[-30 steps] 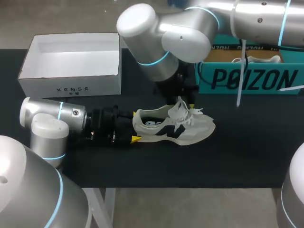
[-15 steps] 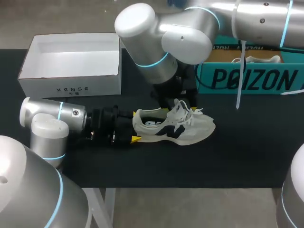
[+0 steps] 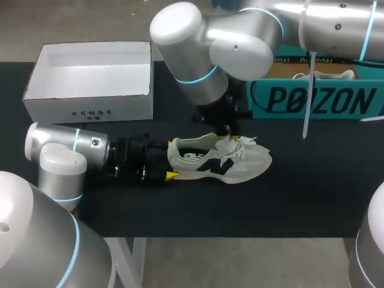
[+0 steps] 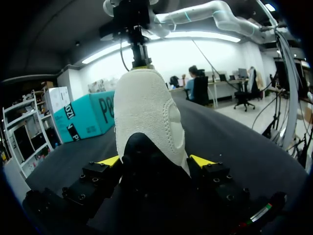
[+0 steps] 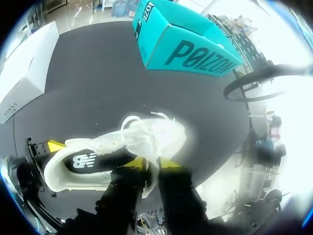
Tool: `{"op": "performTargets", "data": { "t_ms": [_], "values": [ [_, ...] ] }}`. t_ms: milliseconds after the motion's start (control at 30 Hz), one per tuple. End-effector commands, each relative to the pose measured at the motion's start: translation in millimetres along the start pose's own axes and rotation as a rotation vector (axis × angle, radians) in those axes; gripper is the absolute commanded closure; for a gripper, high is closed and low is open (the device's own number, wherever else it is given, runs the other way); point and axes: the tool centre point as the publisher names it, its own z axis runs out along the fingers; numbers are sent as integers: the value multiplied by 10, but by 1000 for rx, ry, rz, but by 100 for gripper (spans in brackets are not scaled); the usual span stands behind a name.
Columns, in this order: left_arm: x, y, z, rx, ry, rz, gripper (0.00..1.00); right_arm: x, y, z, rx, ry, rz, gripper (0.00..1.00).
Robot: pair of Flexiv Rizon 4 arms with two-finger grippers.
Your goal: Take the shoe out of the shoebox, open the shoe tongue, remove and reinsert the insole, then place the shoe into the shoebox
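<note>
A cream and black shoe [image 3: 222, 159] stands upright on the black table, heel toward my left arm. My left gripper [image 3: 170, 159] is shut on the heel [image 4: 146, 112], one yellow tip against each side [image 4: 154, 160]. My right gripper [image 3: 231, 135] comes down from above onto the laced part. In the right wrist view its two yellow tips [image 5: 153, 164] stand close together with a white strip of the tongue and laces [image 5: 146, 132] pinched between them. The open white shoebox [image 3: 90, 84] stands at the back left and shows nothing inside.
A teal box [image 3: 312, 99] stands at the back right, close behind my right arm, with something white inside it. The white shoebox [image 5: 24, 73] and the teal box [image 5: 186, 44] flank the shoe. Bare black tabletop [image 3: 300, 192] lies in front of and to the right of the shoe.
My right gripper has shifted over the laces and its fingers have closed in on the tongue. The raised laces now sit lower. Left gripper and shoe have stayed put.
</note>
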Motion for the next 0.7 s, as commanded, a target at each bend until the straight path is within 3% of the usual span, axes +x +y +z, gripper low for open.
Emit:
{"op": "performTargets", "data": {
  "t_ms": [33,700],
  "values": [
    [6,17,4,0,-3,2,100,-87,-8,35,1,11,96,100],
    [6,17,4,0,-3,2,100,-403,183,273,106,79,208,100]
  ]
}}
